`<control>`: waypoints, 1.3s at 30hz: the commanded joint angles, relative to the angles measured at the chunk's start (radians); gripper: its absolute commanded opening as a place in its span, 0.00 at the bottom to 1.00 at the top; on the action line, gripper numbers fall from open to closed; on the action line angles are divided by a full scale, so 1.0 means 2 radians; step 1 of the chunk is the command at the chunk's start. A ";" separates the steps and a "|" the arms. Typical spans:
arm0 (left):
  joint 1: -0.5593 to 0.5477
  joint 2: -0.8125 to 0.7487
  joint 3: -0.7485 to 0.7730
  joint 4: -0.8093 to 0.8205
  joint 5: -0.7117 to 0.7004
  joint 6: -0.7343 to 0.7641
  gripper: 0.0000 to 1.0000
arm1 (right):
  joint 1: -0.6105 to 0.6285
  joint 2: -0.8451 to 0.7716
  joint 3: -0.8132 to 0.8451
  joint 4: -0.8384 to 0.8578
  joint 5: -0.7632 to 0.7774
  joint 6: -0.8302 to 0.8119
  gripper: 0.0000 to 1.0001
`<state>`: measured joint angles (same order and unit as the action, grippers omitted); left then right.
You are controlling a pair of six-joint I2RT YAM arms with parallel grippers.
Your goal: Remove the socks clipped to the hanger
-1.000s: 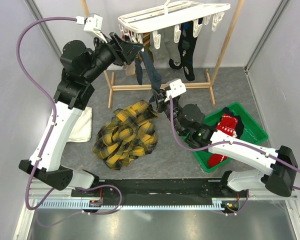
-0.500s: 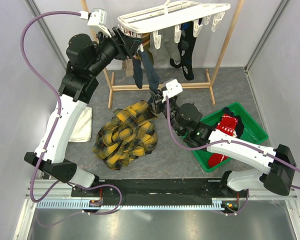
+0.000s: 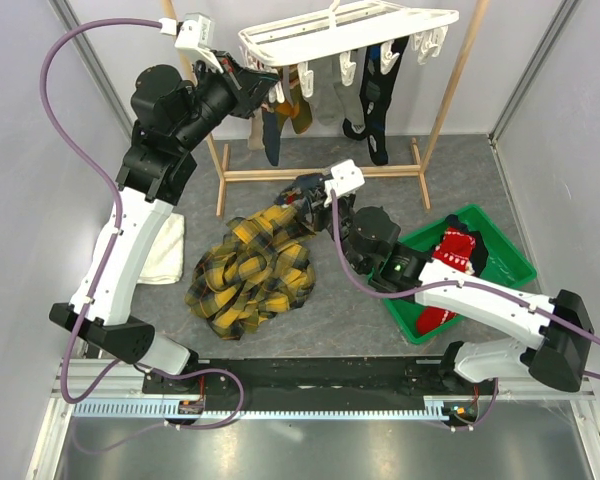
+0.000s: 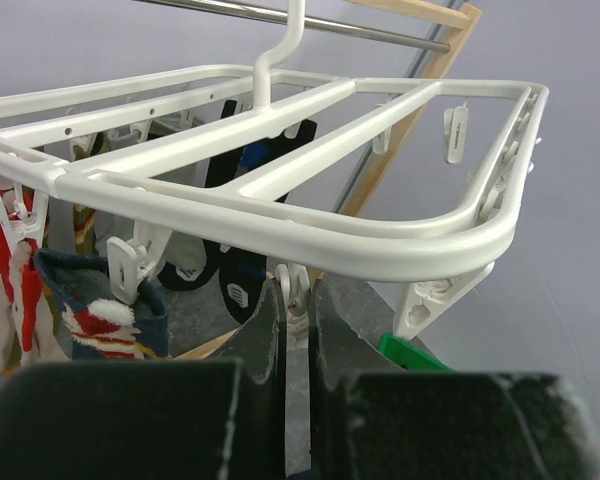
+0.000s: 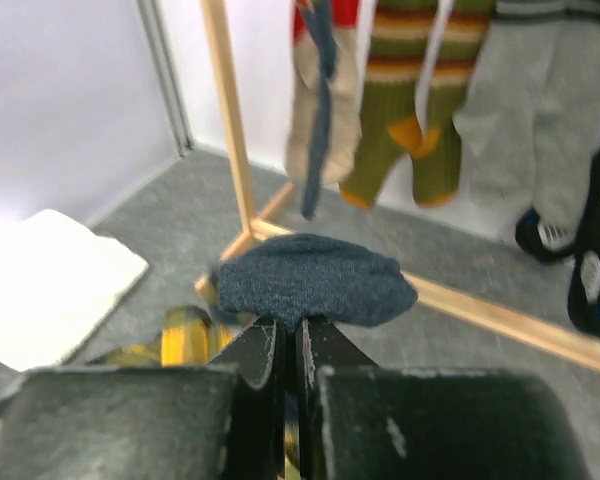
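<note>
**Left hand** [image 4: 295,322]: up at the near left corner of the hanger [image 4: 280,225]. Its jaws are pinched shut on 1 white clip [image 4: 296,285] dangling under the rim. The wrist view shows no sock in that clip.

**Right hand** [image 5: 288,335]: low, between the hanger and the worktop, clamped on the toe of a navy sock [image 5: 315,280]. The sock lies crosswise to the fingers and bulges out on both sides. In the top view it sits bunched at the hand, and no stretch up to a clip can be traced.

**Remaining socks** [image 3: 365,100]: clipped under the hanger, long axis vertical, toes down, above and beyond the right hand.

**Judgement:** the left hand is nearer the clips. The right hand is nearer the toes and the green bin [image 3: 500,240], which lies to its right, toward the bases.
</note>
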<state>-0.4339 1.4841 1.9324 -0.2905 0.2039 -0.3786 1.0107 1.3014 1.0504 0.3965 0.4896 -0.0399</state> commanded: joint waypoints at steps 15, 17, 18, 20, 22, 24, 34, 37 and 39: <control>-0.003 -0.010 -0.024 0.043 0.090 -0.010 0.02 | -0.034 -0.226 -0.085 -0.518 0.213 0.344 0.00; -0.005 -0.011 -0.027 0.051 0.096 -0.010 0.02 | -0.047 -0.233 -0.103 -0.548 0.215 0.380 0.00; -0.005 -0.012 -0.026 0.053 0.102 -0.010 0.02 | -0.054 -0.234 -0.109 -0.554 0.212 0.388 0.00; -0.005 -0.014 -0.026 0.057 0.107 -0.009 0.02 | -0.073 -0.242 -0.135 -0.560 0.208 0.408 0.00; -0.006 -0.015 -0.027 0.059 0.108 -0.009 0.02 | -0.093 -0.246 -0.157 -0.560 0.196 0.423 0.00; -0.006 -0.016 -0.026 0.059 0.108 -0.008 0.02 | -0.109 -0.249 -0.178 -0.563 0.195 0.449 0.00; -0.007 -0.013 -0.017 0.064 0.120 -0.019 0.03 | -0.130 -0.252 -0.161 -0.568 0.196 0.450 0.74; -0.007 -0.010 -0.017 0.066 0.122 -0.020 0.03 | -0.129 -0.253 -0.135 -0.557 0.198 0.402 0.81; -0.008 -0.010 -0.017 0.069 0.124 -0.020 0.04 | -0.129 -0.263 -0.126 -0.500 0.151 0.346 0.81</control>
<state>-0.4404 1.4834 1.8763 -0.1986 0.4026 -0.3912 0.7551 0.8017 0.7212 -0.7334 0.8600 0.8101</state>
